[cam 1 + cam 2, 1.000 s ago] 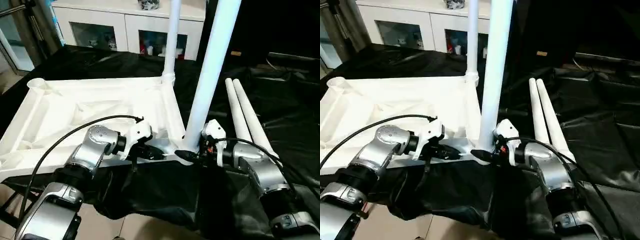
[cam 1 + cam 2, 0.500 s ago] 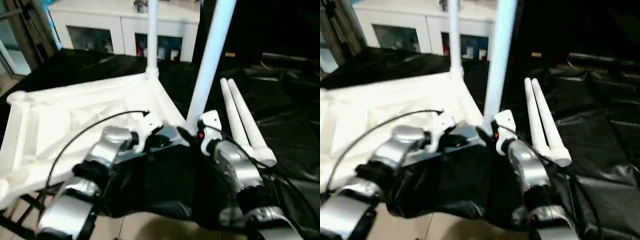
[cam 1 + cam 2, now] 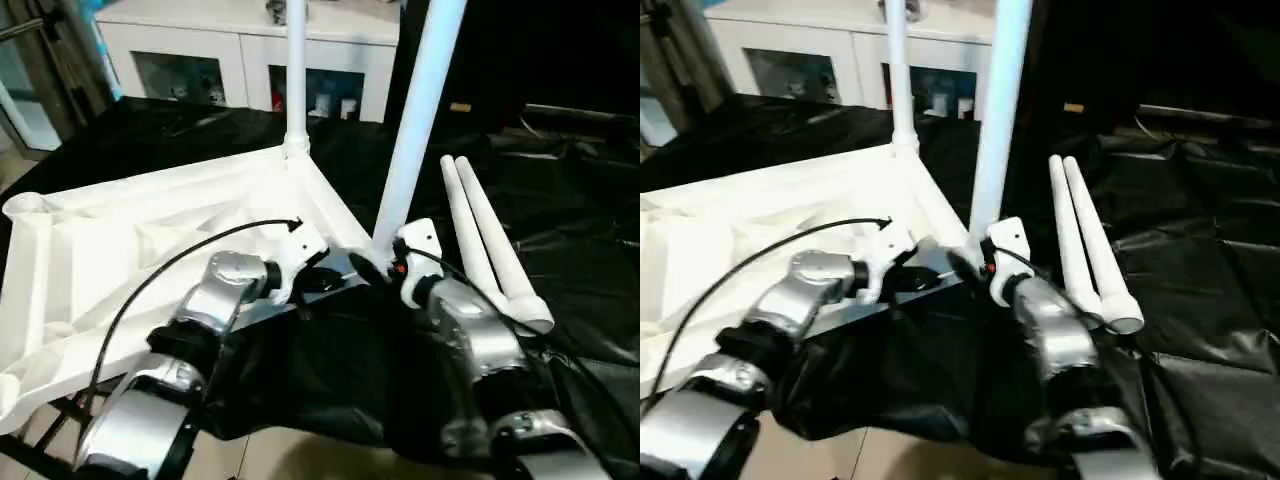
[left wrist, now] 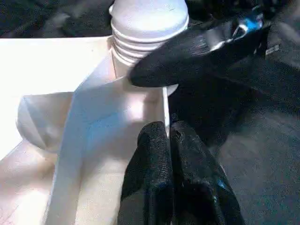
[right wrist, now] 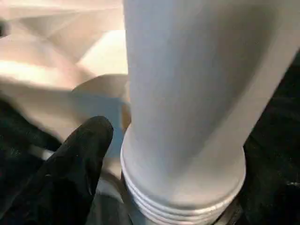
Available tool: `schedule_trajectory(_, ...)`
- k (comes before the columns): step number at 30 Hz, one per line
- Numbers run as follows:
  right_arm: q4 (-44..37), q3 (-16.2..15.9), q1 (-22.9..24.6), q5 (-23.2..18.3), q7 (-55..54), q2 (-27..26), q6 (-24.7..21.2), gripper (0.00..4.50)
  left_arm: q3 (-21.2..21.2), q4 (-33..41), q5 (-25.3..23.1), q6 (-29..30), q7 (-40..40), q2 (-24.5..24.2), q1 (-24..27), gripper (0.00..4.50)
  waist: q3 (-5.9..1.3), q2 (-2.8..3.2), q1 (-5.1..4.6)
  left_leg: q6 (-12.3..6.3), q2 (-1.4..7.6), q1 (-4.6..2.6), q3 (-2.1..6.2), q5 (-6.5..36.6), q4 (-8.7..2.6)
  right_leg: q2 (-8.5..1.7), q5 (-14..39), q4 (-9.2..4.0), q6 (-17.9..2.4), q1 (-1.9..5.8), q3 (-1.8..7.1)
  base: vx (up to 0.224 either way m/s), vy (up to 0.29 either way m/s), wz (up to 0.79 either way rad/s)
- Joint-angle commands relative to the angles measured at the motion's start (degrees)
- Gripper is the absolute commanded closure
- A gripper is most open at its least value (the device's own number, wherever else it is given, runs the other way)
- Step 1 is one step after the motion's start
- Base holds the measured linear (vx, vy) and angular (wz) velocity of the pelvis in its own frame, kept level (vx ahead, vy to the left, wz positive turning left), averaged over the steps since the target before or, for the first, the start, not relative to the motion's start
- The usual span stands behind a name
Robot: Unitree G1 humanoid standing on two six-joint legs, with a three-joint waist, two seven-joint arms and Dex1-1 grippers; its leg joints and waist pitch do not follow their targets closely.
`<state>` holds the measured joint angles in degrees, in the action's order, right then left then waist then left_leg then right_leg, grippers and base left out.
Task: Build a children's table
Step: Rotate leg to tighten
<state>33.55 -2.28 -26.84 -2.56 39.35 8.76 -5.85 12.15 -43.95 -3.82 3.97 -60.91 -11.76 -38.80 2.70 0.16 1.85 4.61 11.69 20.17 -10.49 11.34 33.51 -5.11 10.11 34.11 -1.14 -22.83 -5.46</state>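
Lying upside down on black sheeting, tabletop (image 3: 150, 250) carries two upright legs: far-corner leg (image 3: 296, 70), near-corner leg (image 3: 415, 110). Two spare legs (image 3: 490, 240) lie alongside. Risk: near leg, threads showing above its socket, may tilt or cross-thread if nudged. Right gripper (image 3: 372, 270): fingers spread, one touching leg base. Left gripper (image 4: 169, 154): clenched on tabletop rim, holding it.

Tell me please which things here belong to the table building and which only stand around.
Belong to the job:
- tabletop, upside down
- far leg, upright in its corner socket
- near leg, upright at the near corner
- two loose legs on the black sheet

Only standing around:
- cabinet behind
- black sheet
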Motion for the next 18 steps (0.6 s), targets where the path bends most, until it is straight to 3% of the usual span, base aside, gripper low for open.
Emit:
schedule_trajectory(1, -0.66, -7.31, 1.45, -1.02, 8.4, -1.84, -1.42, 0.66, 2.72, 2.96, 1.84, -2.39, -3.69, 1.79, -0.76, 4.5, -3.64, 0.1, 0.01, -5.21, 1.72, 0.36, 0.5, 8.28, -3.74, -3.38, 7.72, -3.6, -13.63, 3.27, 3.17, 0.0, 0.0, 0.0)
schedule_trajectory(5, -3.85, -8.07, 2.66, -2.28, 16.72, 2.95, -2.16, 0.66, 3.08, 4.01, 2.36, -3.06, -9.03, -1.17, 0.09, 4.5, -3.68, 0.07, 0.46, -6.52, 1.94, 0.1, 0.25, 7.18, -3.55, -3.25, 3.13, -2.99, -16.04, 3.32, 3.11, 0.0, 0.0, 0.0)
schedule_trajectory(7, -4.4, -8.24, 2.78, -2.39, 18.06, 3.79, -2.41, 0.88, 3.26, 4.2, 2.27, -3.39, -10.2, -1.93, 0.32, 4.5, -3.6, 0.02, 0.62, -6.33, 1.96, 0.08, 0.17, 8.02, -3.57, -3.3, 4.21, -3.09, -15.89, 3.29, 3.09, 0.0, 0.0, 0.0)
schedule_trajectory(11, -5.77, -8.56, 3.05, -2.66, 21.44, 5.59, -3.05, 1.2, 3.36, 4.47, 2.17, -3.64, -12.58, -3.7, 0.77, 4.5, -3.25, -0.09, 0.75, -4.38, 1.94, -0.1, 0.21, 11.36, -3.83, -3.46, 12.06, -3.9, -13.97, 3.12, 3.11, 0.0, 0.0, 0.0)
schedule_trajectory(18, -6.85, -9.38, 3.74, -3.03, 22.32, 5.27, -4.11, 1.72, 3.05, 4.72, 2.36, -3.33, -11.72, -3.28, 0.91, 4.5, -3.45, -0.26, 0.81, -4.07, 1.9, 0.03, 0.28, 9.36, -3.75, -3.5, 10.96, -3.68, -13.57, 3.16, 3.2, 0.0, 0.0, 0.0)
